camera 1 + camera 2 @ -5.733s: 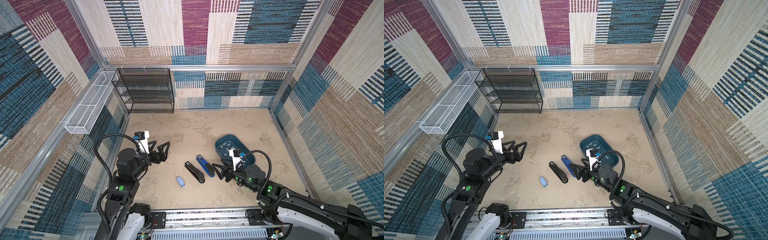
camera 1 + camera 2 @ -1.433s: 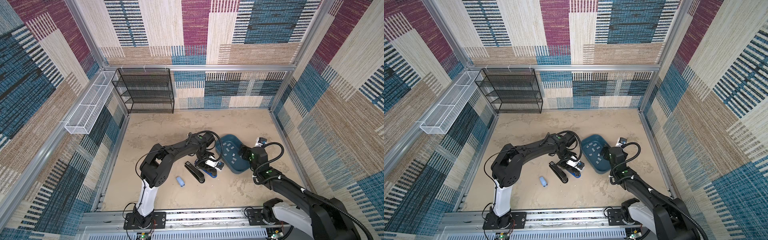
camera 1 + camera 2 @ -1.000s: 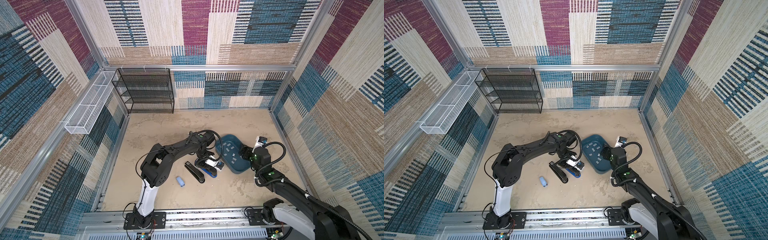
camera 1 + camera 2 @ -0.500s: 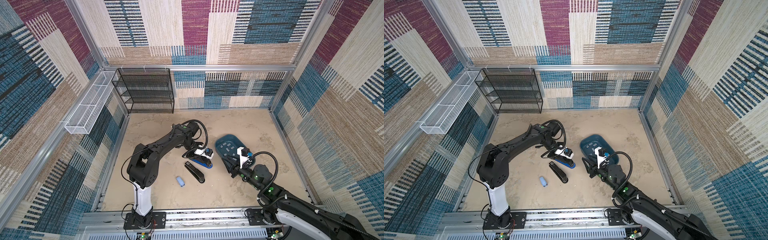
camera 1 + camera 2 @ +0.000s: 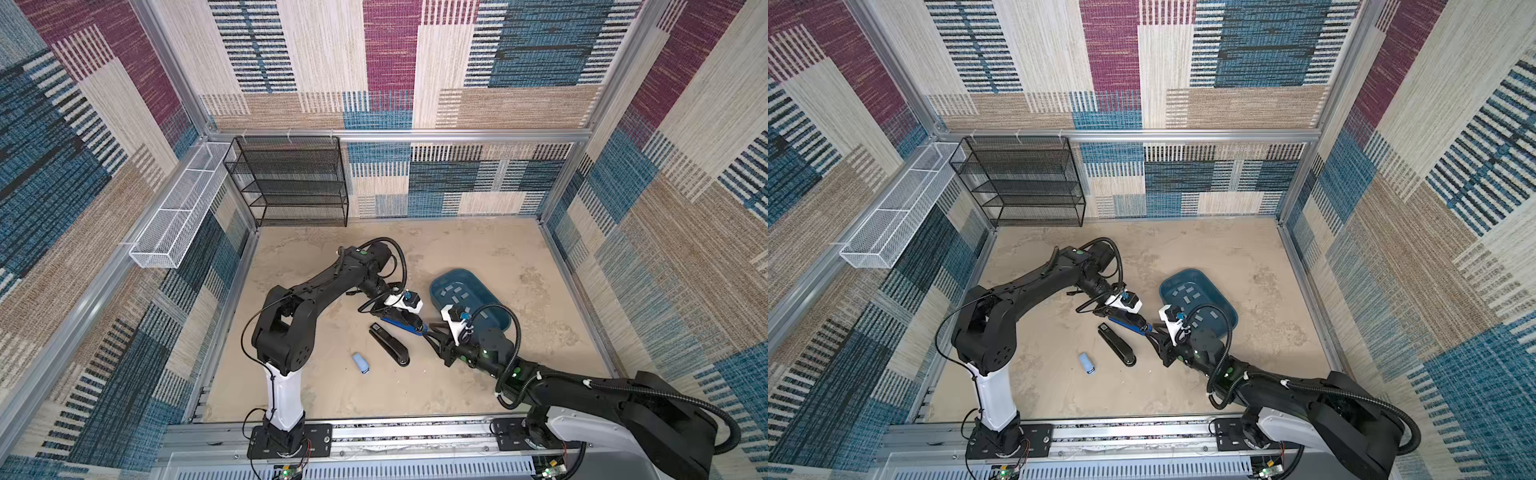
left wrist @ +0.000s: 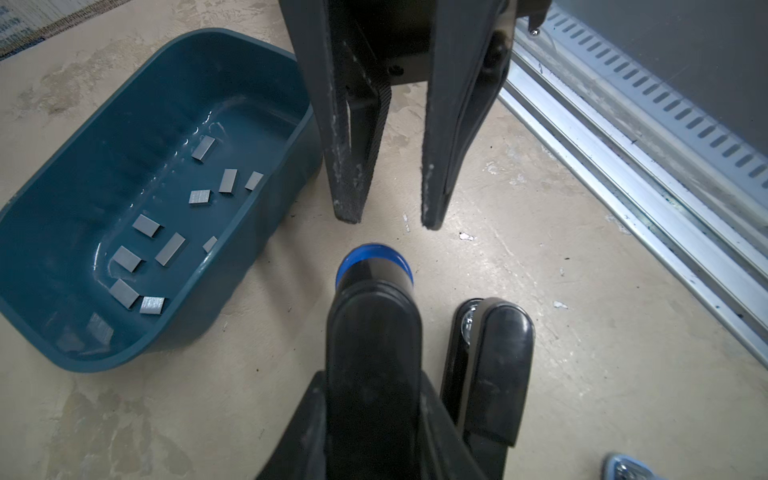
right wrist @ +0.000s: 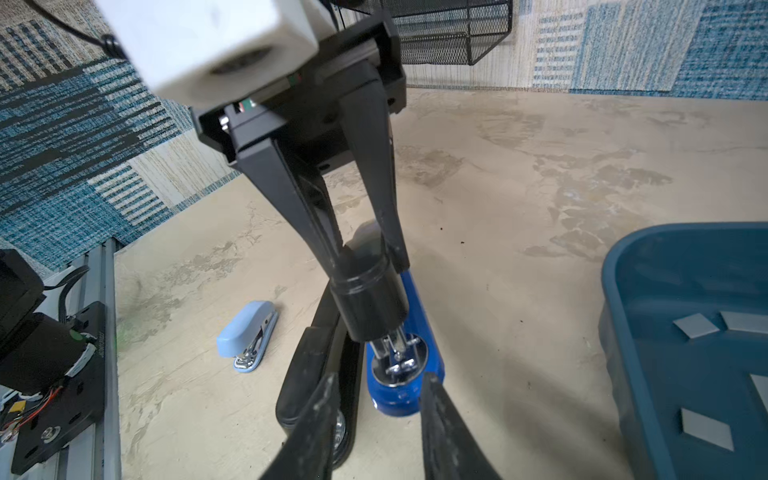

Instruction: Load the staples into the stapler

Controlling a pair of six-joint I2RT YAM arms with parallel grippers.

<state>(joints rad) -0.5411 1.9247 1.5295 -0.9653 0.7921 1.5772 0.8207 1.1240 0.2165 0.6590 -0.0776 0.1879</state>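
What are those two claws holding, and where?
The left gripper pinches the blue stapler by its raised black lid. The right gripper holds nothing, open at the stapler's front end.

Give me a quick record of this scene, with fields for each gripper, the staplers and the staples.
left gripper: shut on the blue stapler, lid lifted
right gripper: open, at the blue stapler's front end
staples: loose in the teal tub
black stapler: lying beside the blue one
light-blue stapler: lying apart, untouched

Black arms (image 5: 324, 282), white base links (image 5: 284, 399), black cables (image 5: 517, 332)
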